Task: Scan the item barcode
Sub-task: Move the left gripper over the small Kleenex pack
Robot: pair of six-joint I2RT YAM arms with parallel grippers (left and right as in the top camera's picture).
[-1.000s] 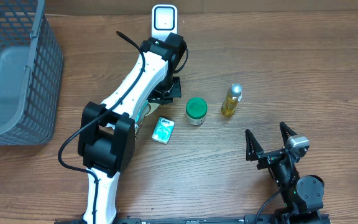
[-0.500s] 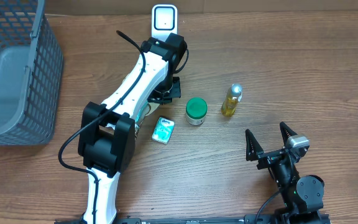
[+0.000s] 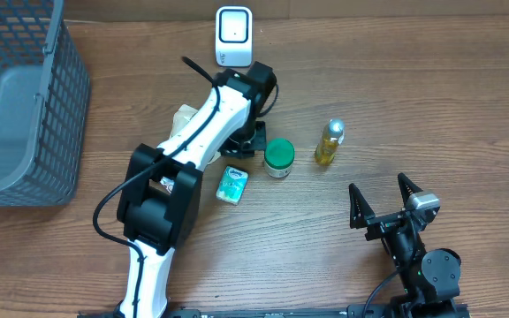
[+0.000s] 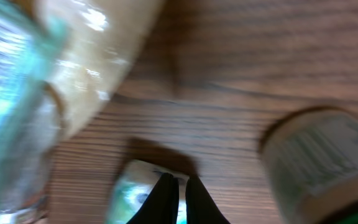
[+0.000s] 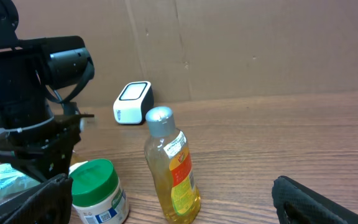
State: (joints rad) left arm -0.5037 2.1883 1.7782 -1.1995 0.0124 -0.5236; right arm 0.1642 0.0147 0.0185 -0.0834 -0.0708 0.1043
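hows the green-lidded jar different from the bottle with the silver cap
The green-lidded jar is short and wide; the silver-capped bottle is taller and slimmer. The jar has a white body under a broad green lid; the bottle is clear, shows yellow liquid and has a small silver cap. Both stand upright on the wooden table, apart from each other.

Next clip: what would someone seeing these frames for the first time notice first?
The white-and-black left arm reaches up the middle of the wooden table, its hand shut low near the green-lidded jar. Beyond it, the white boxy scanner stands at the far edge, and a grey mesh basket fills the left side.
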